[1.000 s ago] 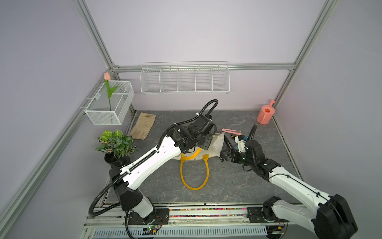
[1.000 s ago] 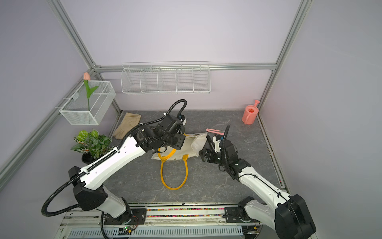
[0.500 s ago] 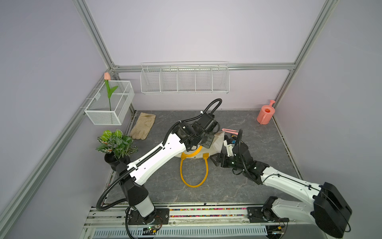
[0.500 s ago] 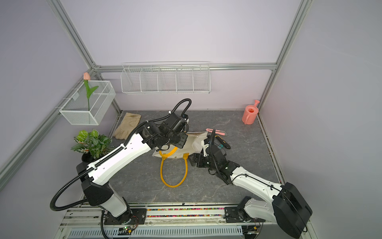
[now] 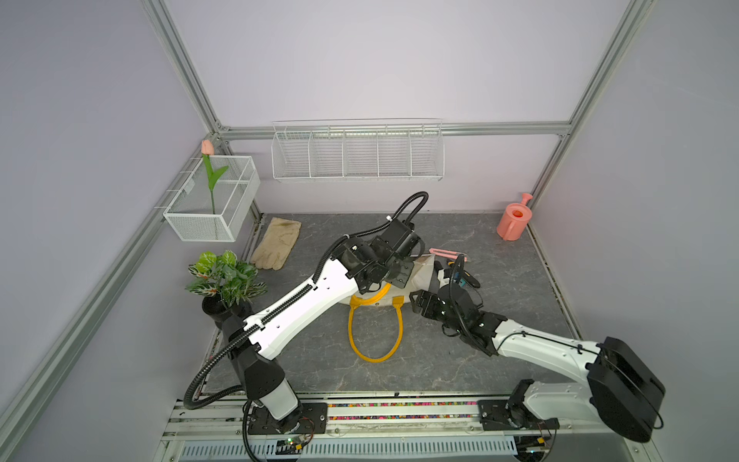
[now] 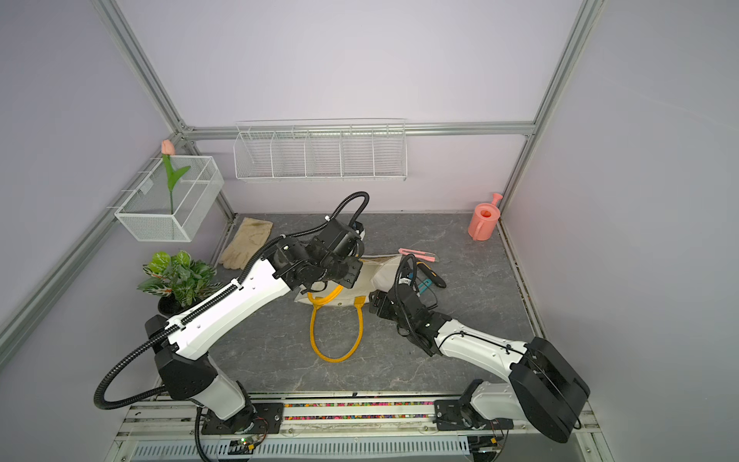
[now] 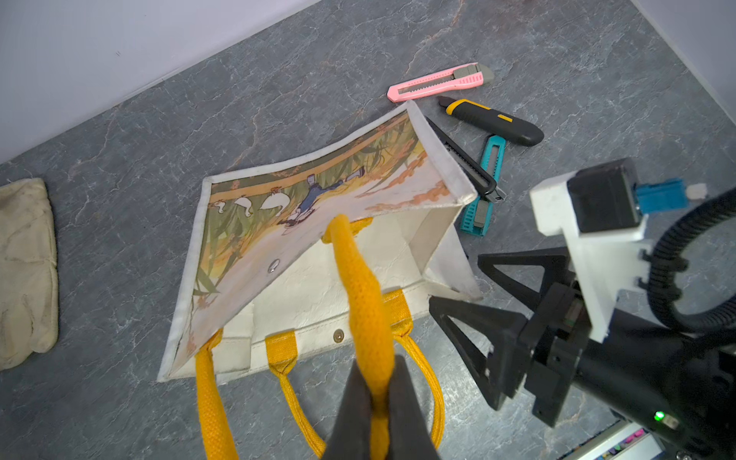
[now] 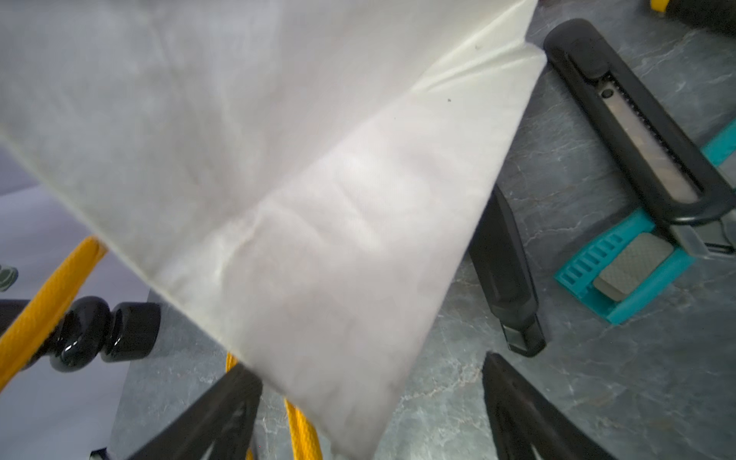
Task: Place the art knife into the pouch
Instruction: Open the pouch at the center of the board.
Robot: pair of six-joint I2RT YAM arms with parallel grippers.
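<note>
We see the left end effector clamped tight on one yellow-orange handle of the pouch, holding the printed side up with the mouth agape and the cream inside showing. The pouch's lower side rests near the middle of the tabletop; its other handle lies looped toward six o'clock in both top views. The right end effector stands with jaws spread wide, holding nothing, at the pouch's corner. Five knives lie outside the pouch, at about two o'clock of it: the pink art knife, the black-and-yellow art knife, the slim black art knife just beside the pouch's edge, crossing over the teal art knife, and another black one partly hidden by the pouch.
</note>
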